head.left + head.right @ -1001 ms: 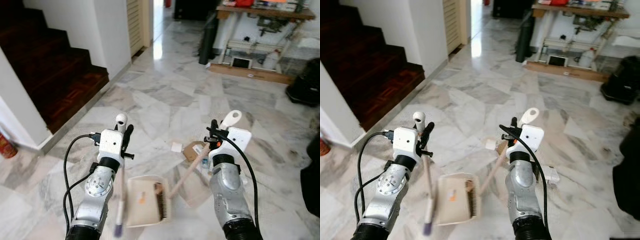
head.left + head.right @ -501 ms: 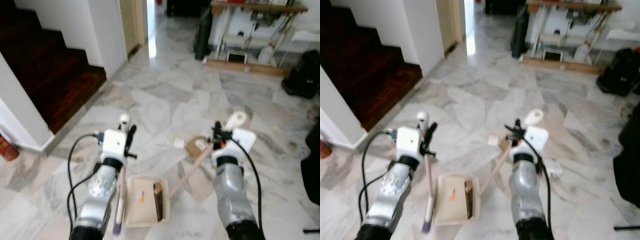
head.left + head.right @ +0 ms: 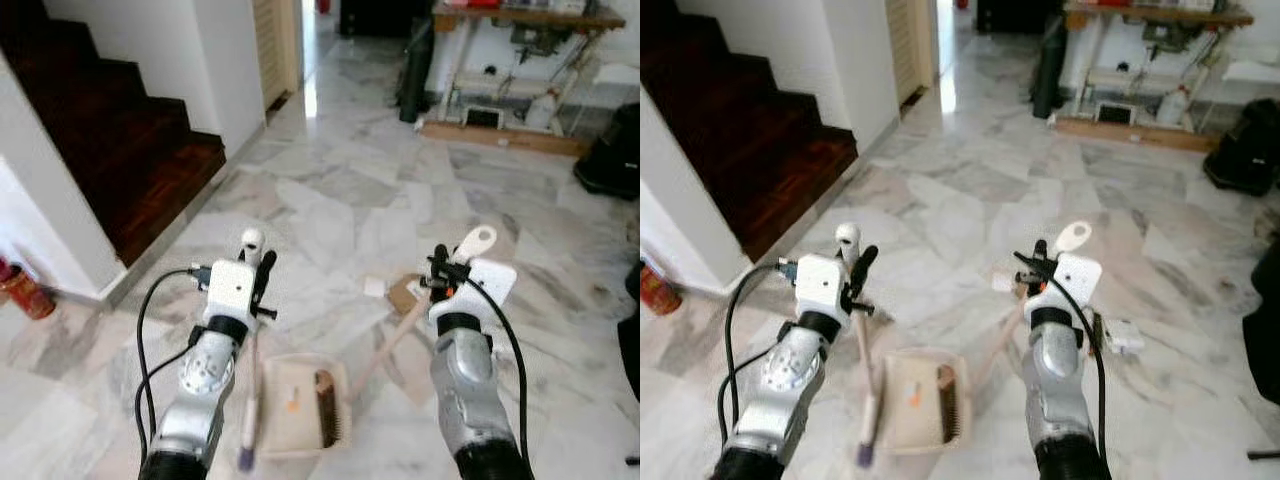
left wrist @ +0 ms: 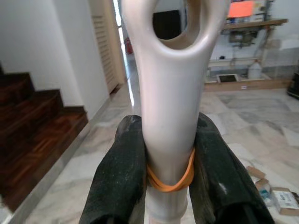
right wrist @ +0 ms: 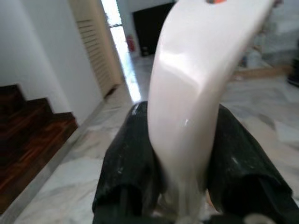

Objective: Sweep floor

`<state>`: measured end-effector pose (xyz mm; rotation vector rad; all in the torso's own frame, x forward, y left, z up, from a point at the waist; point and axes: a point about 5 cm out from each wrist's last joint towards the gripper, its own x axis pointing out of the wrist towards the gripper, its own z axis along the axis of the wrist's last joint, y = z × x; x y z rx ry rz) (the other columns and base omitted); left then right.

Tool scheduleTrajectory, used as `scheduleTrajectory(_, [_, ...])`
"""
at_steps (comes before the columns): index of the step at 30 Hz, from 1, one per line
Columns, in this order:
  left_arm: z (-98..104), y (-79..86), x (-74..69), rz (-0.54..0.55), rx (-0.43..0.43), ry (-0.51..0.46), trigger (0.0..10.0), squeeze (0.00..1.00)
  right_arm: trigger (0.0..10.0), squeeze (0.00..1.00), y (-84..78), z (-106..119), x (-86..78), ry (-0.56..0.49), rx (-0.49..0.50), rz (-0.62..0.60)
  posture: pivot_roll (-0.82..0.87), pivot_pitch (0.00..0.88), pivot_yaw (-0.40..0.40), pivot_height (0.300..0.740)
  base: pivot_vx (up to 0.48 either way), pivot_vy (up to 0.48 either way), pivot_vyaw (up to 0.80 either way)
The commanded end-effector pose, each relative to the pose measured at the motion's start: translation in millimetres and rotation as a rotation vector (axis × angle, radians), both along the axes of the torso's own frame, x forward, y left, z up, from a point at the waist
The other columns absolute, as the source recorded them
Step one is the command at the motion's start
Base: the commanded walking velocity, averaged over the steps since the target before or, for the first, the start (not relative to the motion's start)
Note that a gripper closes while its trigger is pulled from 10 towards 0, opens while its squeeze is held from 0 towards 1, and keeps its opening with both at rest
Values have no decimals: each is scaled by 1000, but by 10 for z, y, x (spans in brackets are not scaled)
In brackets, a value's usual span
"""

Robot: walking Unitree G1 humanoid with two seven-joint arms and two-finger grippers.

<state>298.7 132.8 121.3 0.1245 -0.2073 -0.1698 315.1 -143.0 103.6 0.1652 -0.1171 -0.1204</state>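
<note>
My left gripper is shut on the cream handle of a long-handled dustpan, just above an orange rubber band. The dustpan rests on the marble floor between my arms, with a small orange bit in it. My right gripper is shut on the top of a broom handle. The broom stick slants down to the dark brush head, which lies at the pan's right side. Litter lies just ahead: a white scrap and a flat cardboard box.
Dark wooden stairs rise at the left behind a white wall, with a red object at its foot. A cluttered table and a black bag stand at the far right. A small white box lies by my right arm.
The whole view has shifted as the camera moved; the stairs and wall now sit closer at the left. Both grippers keep their hold, and the brush head stays in the dustpan.
</note>
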Motion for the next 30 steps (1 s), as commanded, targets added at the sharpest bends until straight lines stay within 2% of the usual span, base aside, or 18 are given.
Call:
scheduleTrajectory(1, [146, -39, 20, -17, 9, -61, 10000, 0, 10000, 0, 21, 103, 32, -44, 30, 0, 130, 0, 14, 740, 0, 285, 438])
scheduleTrajectory(14, [150, -48, 24, -21, 14, -61, 10000, 0, 10000, 0, 30, 105, 40, -44, 27, 4, 133, 0, 15, 740, 0, 282, 550])
scheduleTrajectory(30, [153, -51, 27, -24, 15, -60, 10000, 0, 10000, 0, 40, 101, 45, -45, 29, 8, 135, 0, 18, 740, 0, 282, 711])
